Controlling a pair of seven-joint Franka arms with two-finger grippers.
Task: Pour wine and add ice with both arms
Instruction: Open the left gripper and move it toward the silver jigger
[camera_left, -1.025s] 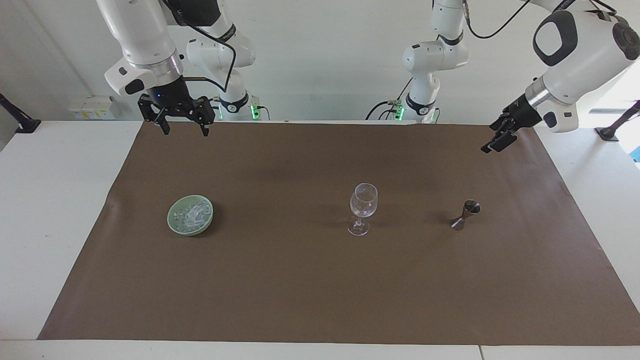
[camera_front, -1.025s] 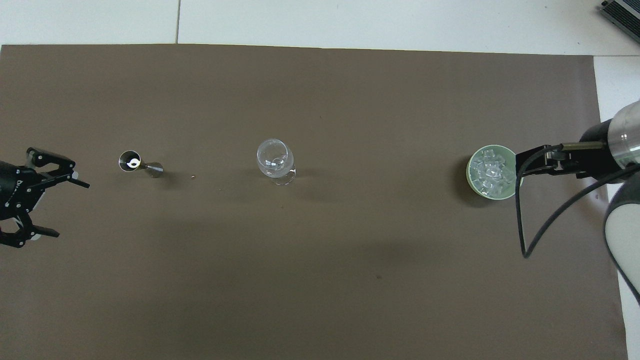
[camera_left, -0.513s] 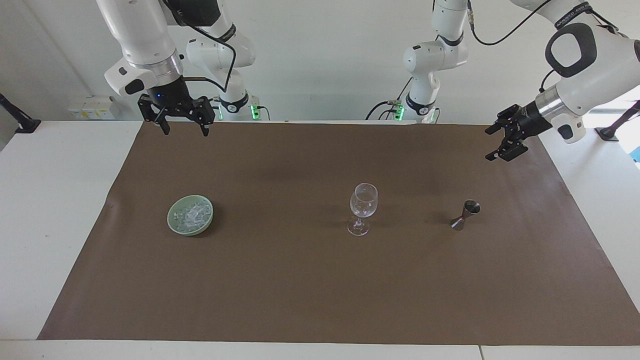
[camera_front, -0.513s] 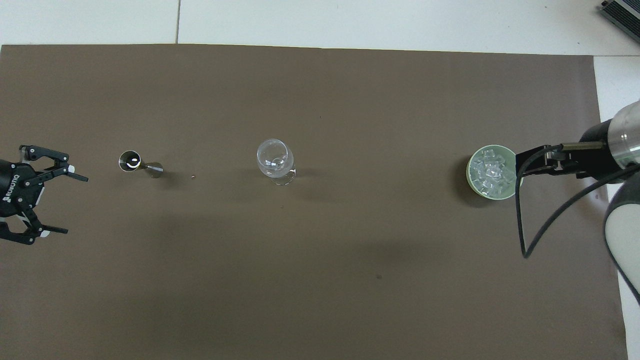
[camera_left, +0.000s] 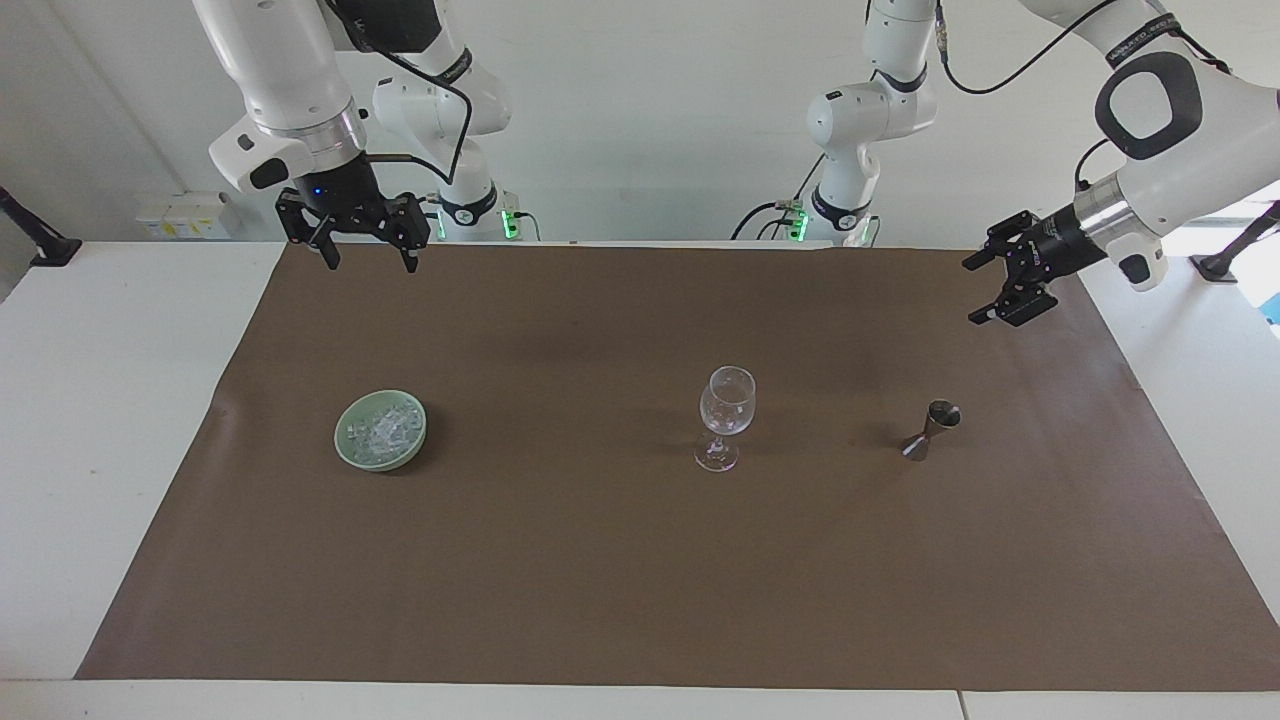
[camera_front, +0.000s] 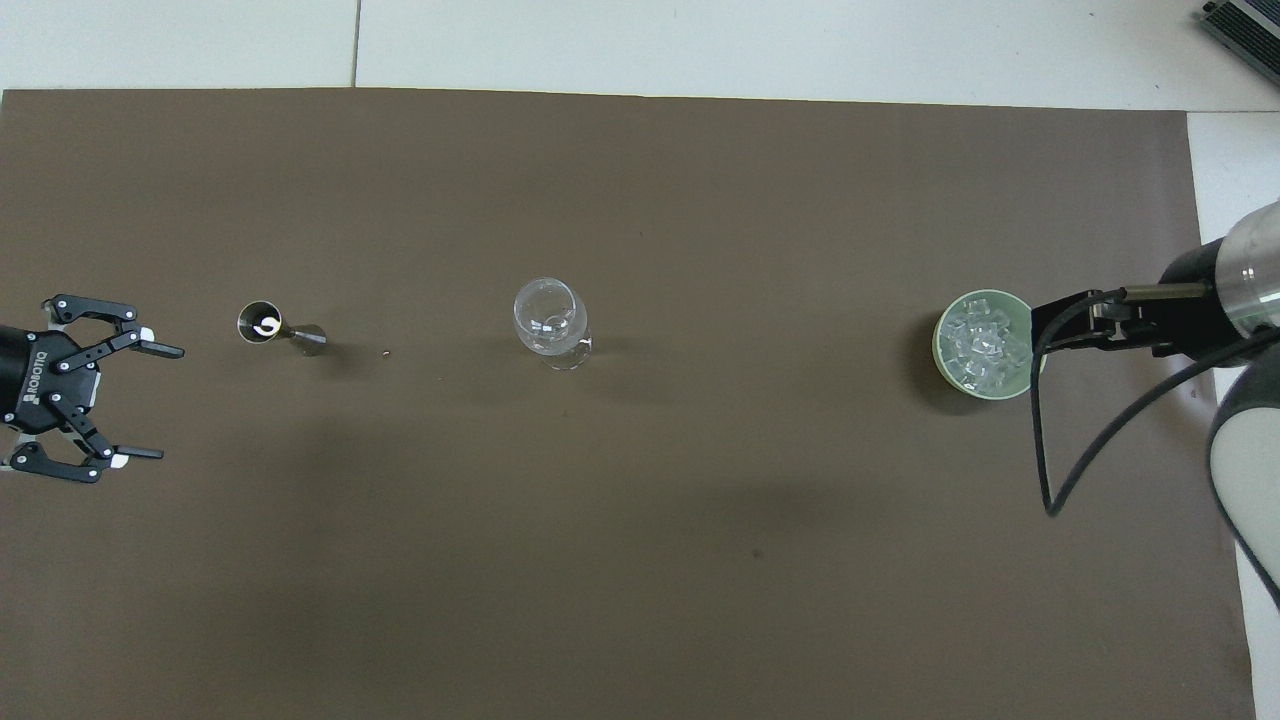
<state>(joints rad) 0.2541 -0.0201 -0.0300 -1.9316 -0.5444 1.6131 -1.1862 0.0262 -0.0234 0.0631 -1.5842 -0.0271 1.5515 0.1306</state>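
Centrally, the wine glass (camera_left: 725, 417) stands upright between jigger (camera_left: 932, 430) and ice (camera_left: 382, 428) in its bowl (camera_left: 345, 448). Left gripper (camera_left: 982, 290) and right gripper (camera_left: 368, 256) hover, fingers apart.

The left arm (camera_left: 1165, 110) is extended from its base out over its own end of the bench, with the wrist turned sideways. The left gripper (camera_left: 985, 290) is held in the air, fingers spread wide and pointed at a slant down toward the bench; nothing is held. In the overhead view the same gripper (camera_front: 148, 402) is seen gaping. The right arm (camera_left: 280, 70) is hung almost vertically over its end of the bench. The right gripper (camera_left: 368, 262) is pointed straight down, fingers apart, empty.
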